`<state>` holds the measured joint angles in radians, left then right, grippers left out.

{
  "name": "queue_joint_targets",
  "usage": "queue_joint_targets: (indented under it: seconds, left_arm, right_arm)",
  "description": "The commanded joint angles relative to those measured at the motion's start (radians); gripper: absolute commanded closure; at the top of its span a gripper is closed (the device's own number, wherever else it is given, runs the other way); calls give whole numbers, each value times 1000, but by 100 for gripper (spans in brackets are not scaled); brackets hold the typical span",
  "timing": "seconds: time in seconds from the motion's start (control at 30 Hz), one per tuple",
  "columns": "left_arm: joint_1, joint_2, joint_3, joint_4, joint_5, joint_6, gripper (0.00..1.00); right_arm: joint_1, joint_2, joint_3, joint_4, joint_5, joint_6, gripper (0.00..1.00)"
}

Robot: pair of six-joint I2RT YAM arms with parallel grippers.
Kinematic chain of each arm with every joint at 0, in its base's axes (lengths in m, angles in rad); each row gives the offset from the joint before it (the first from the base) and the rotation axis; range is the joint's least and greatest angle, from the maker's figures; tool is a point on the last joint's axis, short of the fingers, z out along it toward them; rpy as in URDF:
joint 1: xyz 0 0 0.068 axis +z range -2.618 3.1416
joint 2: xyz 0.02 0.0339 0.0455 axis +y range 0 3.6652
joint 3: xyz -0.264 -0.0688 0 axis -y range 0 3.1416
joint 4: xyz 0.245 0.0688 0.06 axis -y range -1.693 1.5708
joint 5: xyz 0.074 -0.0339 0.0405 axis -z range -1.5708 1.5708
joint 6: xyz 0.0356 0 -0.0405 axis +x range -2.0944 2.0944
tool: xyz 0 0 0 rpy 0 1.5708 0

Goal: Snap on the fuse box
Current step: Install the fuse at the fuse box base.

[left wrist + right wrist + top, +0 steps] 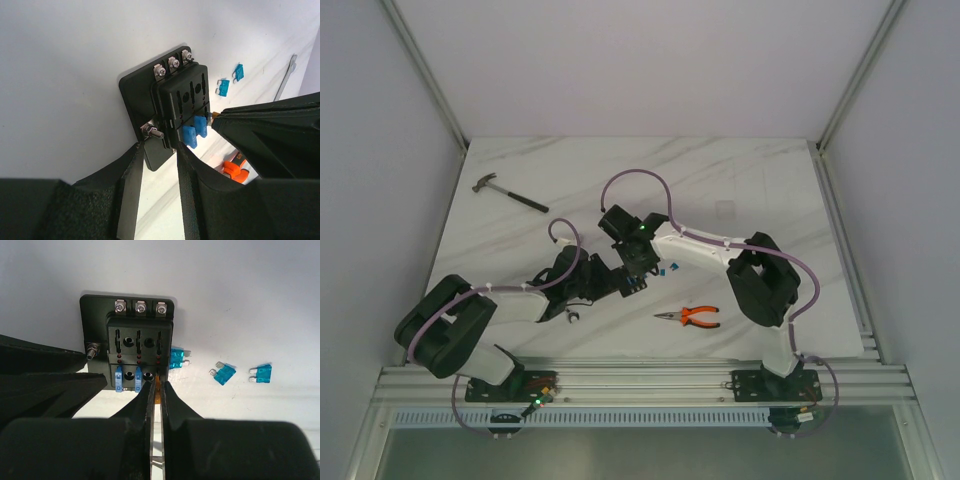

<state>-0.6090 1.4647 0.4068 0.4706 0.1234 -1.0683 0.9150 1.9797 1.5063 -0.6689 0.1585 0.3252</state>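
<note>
Right pincer (156, 385) was clamped on the orange fuse (158, 392) at the fuse box (140, 347), left pincer's (159, 146) grip unclear; it needed a straight, square push imo.

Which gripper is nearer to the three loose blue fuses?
Right. The right gripper, holding an orange fuse, sits at the fuse box corner beside the loose blue fuses; the left gripper is across the box from them.

matt black plastic fuse box (127, 322) with shiny metal screws (140, 307).
</note>
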Motion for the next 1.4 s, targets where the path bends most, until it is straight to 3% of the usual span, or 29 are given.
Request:
queue_joint_targets:
  seconds: [0.0, 0.83, 1.1, 1.37]
  left_arm:
    - [-6, 4, -13, -10, -4, -1, 58]
    - [-7, 18, -2, -21, -17, 8, 58]
    - [-6, 7, -6, -29, -21, 10, 58]
    - [-6, 6, -5, -34, -20, 11, 57]
  right_arm:
    - [12, 29, 28, -15, 34, 4, 100]
    - [28, 64, 30, -16, 47, -51, 100]
    - [28, -4, 15, -2, 47, -39, 80]
    - [26, -56, 6, 3, 41, -29, 74]
